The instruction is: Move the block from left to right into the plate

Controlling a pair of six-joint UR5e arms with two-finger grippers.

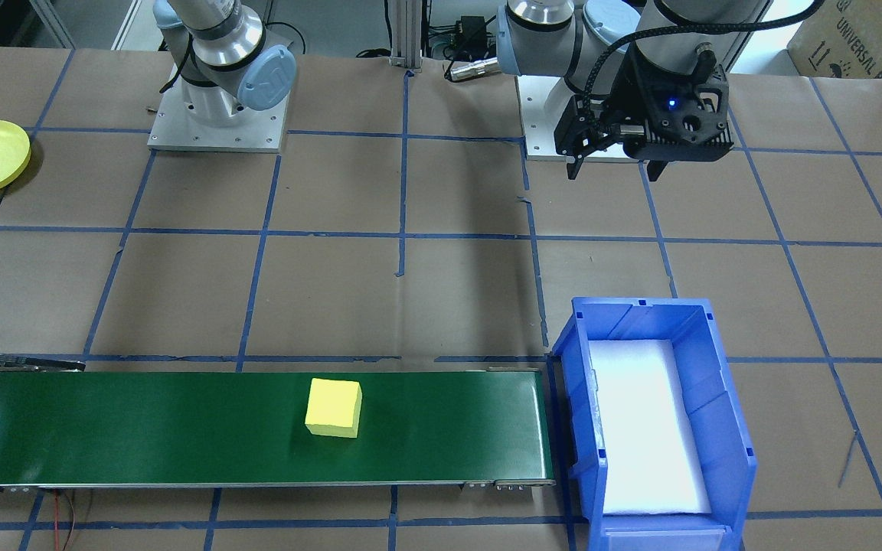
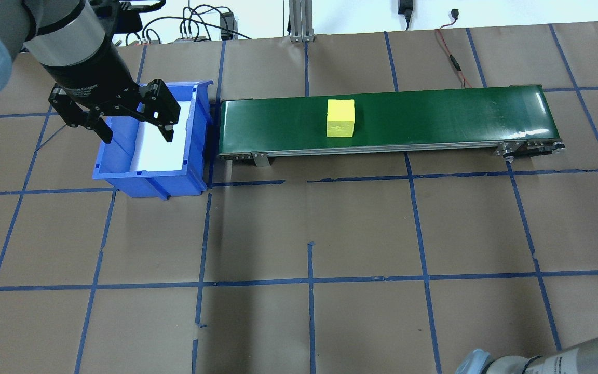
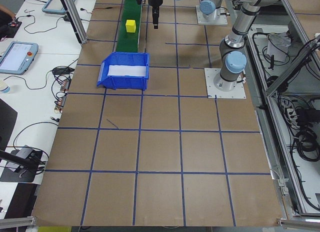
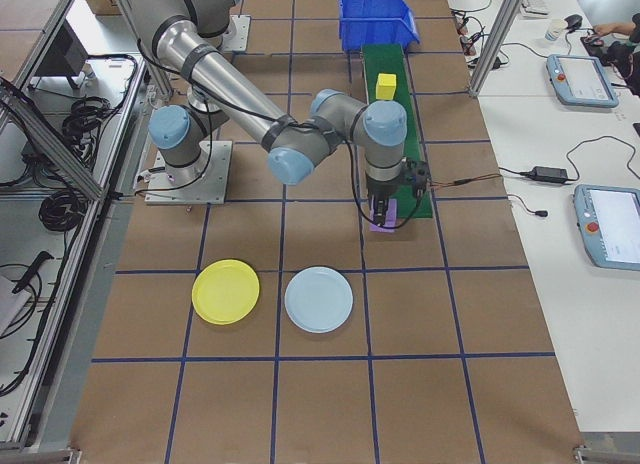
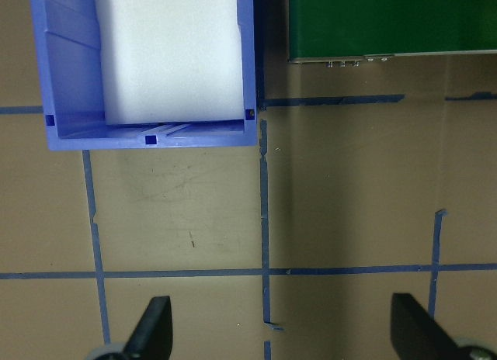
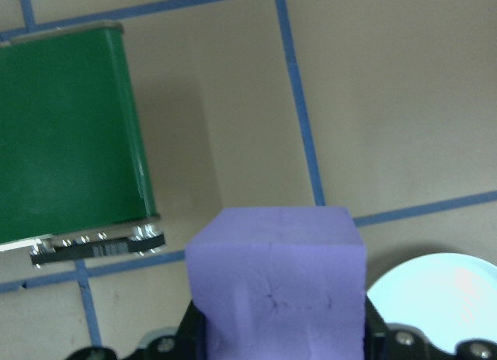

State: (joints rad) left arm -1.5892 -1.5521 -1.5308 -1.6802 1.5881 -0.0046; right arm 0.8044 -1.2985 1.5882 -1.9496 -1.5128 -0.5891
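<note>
Firmly purple block point(image 6: 278, 286) within right tool point(image 6: 279, 337)

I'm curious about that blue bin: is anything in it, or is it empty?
Empty of blocks. The blue bin holds only a white liner; the yellow block sits on the green conveyor.

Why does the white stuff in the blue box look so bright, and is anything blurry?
In the exterior front-facing view the white liner in the blue bin is overexposed, and the green conveyor shows glare at its left end. In the right wrist-mounted view the purple block is close and soft, and the light blue plate glares.
</note>
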